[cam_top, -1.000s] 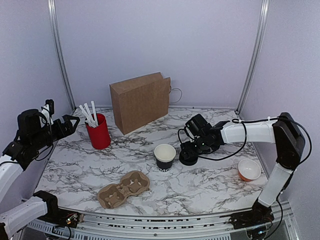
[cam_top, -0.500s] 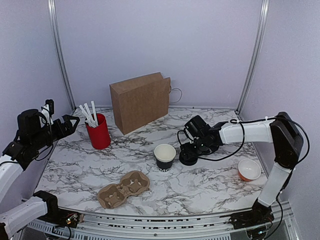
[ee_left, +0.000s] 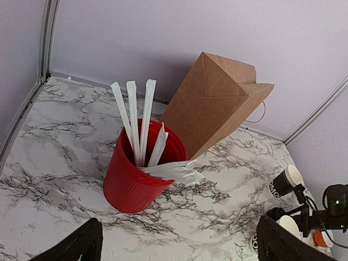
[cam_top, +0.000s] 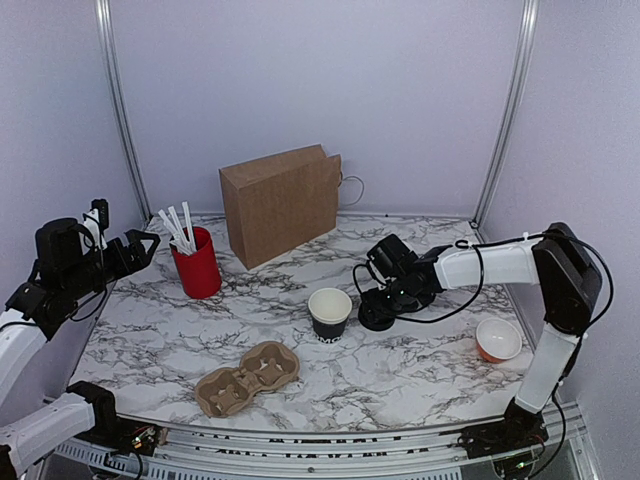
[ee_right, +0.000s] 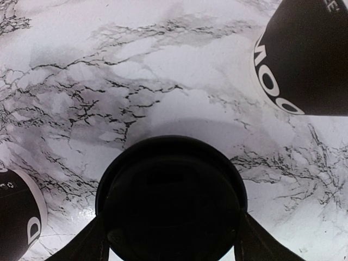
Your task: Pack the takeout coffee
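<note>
On the marble table (cam_top: 430, 372), right gripper (cam_top: 380, 306) jaws flank the black lid (ee_right: 171, 196), grip unconfirmed; uneven closure may skid it into the 9-o'clock open cup (cam_top: 330, 312).

From the right wrist, the loose black lid is cut off at 6 o'clock, and no cup is beneath. The right gripper (ee_right: 171, 247) shows just two fingers (ee_right: 81, 247), cropped at 7 and 5 o'clock; whether they touch the lid cannot be told. A black cup (ee_right: 310, 54) at 1 o'clock is cropped and its print only half readable. A second black cup (ee_right: 16, 220) at 8 o'clock is cropped too. The left gripper (ee_left: 178, 234) shows only dark, blurred corners.
</note>
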Robot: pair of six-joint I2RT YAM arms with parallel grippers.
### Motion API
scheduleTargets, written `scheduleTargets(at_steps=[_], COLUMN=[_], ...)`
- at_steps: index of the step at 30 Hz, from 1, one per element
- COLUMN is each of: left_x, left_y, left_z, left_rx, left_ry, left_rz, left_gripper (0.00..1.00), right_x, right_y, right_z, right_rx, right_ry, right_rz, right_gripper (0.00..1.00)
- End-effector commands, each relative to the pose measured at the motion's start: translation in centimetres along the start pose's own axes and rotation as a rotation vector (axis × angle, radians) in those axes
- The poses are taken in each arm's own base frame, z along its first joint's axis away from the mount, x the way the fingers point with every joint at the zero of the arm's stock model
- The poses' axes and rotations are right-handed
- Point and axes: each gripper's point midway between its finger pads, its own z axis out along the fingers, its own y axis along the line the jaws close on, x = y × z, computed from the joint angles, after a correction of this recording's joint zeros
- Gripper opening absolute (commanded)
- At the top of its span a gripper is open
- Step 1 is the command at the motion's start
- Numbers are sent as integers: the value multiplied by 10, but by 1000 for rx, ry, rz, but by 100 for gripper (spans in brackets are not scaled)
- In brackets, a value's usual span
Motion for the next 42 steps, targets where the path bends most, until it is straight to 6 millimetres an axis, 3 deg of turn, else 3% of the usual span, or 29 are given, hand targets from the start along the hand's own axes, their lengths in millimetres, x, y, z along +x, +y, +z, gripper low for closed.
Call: scheduleTargets(at_steps=[1, 10, 42], left_x=[-12, -12, -11], left_y=[-6, -6, -5], left_z=[-1, -1, 1], left_rx=[24, 25, 25], left_ry=[-36, -33, -26], left_rz=[12, 10, 6], left_gripper=[99, 99, 99], right_x=[-26, -32, -21], right_y=[4, 1, -1], right_z=[-14, -29, -16], right_rx=[-15, -9, -16], right_ry=[-70, -97, -65], right_rz=[17, 23, 41], right_gripper=[70, 69, 74])
